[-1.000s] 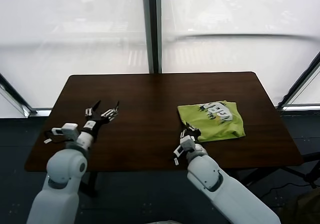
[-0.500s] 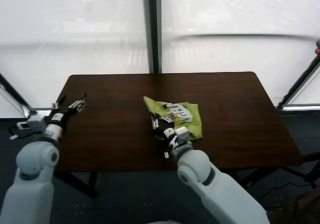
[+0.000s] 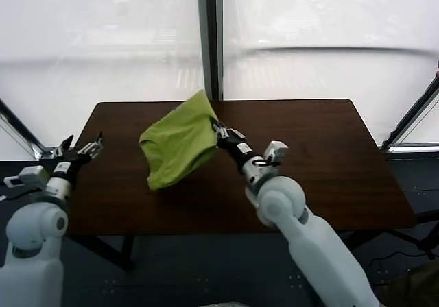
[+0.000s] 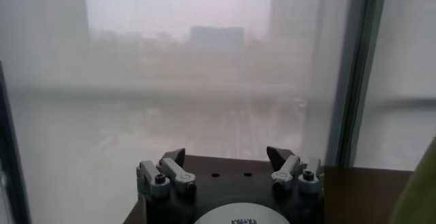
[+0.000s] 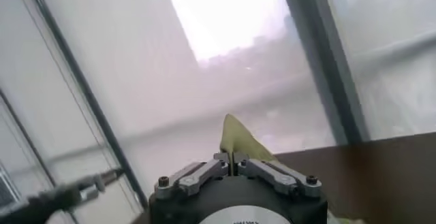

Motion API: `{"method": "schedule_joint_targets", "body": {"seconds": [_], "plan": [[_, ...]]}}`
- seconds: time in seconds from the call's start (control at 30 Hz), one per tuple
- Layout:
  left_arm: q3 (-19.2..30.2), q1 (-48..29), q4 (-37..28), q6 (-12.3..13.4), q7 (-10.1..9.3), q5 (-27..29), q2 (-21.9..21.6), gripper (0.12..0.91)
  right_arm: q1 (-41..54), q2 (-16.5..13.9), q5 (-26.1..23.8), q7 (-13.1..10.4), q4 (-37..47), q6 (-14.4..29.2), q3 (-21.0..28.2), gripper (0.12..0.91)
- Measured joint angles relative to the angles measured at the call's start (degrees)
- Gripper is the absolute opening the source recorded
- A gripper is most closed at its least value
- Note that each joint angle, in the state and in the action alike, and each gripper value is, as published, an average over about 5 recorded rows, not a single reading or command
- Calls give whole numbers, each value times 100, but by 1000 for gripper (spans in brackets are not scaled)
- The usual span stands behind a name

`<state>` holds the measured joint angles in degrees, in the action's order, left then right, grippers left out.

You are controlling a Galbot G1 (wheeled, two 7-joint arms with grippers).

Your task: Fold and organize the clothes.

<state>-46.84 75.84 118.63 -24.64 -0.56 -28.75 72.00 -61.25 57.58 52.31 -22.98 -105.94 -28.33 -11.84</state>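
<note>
One lime-green T-shirt (image 3: 177,144) hangs bunched above the table (image 3: 329,149), left of centre, a corner being let go by my right gripper (image 3: 221,133), whose fingers are opening, while my left gripper (image 3: 80,147) waits spread wide at the table's left edge.

Daylight poured in from the windows (image 3: 309,53) behind the table (image 3: 329,156), which were washed out to near white. The dark tabletop stayed evenly lit, with little shadow. Both wrist views looked hazy and soft (the glass misted the outside scene).
</note>
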Motion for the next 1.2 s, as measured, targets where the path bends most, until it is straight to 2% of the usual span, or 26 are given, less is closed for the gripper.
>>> {"method": "schedule_joint_targets", "body": {"seconds": [0.17,0.3,0.4,0.5,0.63,0.77,0.87,1.0,1.2], "plan": [[122,51,-59,173,139,254,4,907,-402,-204,135,325,-308,77,-537,906],[310,223,-20,531,131,654,-155,907,-672,-365,-123,777,-496,489,-851,907],[433,534,112,771,45,749,-381,907,-852,-477,-654,1204,-466,1161,-957,907],[448,1007,324,957,-107,508,-660,907,-1043,-565,-1398,1453,-318,2195,-1025,907],[347,1825,678,1296,-370,50,-1016,907,-1460,-600,-2000,1354,-266,3332,-1279,907],[265,2638,1004,1682,-579,-41,-1212,907,-2261,-520,-2194,1147,-496,3852,-1755,907],[256,3144,1212,1683,-615,36,-1230,907,-3040,-377,-2262,1058,-795,4079,-2197,907],[259,3678,1461,1548,-597,69,-1173,907,-4091,-113,-2351,1039,-1231,4318,-2714,907],[214,4016,1663,1371,-696,48,-1141,907,-5236,163,-2454,1019,-1768,4344,-3096,907]]}}
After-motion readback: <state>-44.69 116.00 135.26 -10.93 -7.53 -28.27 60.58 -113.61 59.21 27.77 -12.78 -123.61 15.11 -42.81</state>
